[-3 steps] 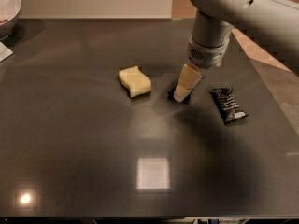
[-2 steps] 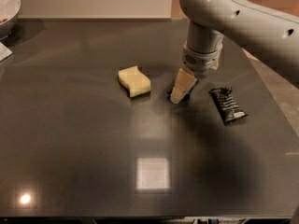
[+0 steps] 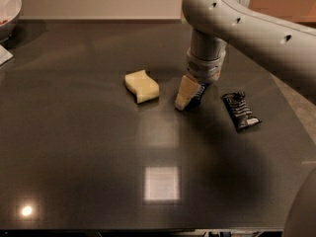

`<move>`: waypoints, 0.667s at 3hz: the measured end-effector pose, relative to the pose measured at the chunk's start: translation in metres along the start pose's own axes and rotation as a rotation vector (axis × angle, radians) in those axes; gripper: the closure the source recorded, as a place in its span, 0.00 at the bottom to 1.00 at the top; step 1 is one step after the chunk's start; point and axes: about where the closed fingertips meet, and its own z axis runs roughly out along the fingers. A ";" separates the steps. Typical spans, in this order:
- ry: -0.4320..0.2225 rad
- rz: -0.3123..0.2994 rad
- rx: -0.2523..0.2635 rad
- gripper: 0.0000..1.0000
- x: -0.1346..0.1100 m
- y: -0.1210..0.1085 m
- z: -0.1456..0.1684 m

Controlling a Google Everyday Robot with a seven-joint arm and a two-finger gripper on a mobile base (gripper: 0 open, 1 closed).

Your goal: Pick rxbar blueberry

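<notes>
While claw (image 3: 190, 99) at rxbar blueberry (image 3: 199, 92), sponge (image 3: 141, 86), black wrapper (image 3: 240, 110) flank.

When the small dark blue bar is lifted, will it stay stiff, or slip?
The rxbar blueberry looks small and flat, so it is probably light and fairly stiff. On the glossy table it may slide if pushed. The gripper, down right at it, hides most of it, so this is only a guess.

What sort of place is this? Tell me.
Probably a kitchen counter: dark glossy countertop, pale yellow wavy sponge, pale bowl at the far-left edge. The gripper sits low between the sponge and a crinkled black bar wrapper.
</notes>
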 end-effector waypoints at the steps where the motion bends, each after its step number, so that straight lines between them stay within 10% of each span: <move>1: -0.026 0.006 -0.042 0.40 -0.006 -0.001 0.002; 2: -0.032 0.008 -0.051 0.63 -0.006 -0.002 -0.002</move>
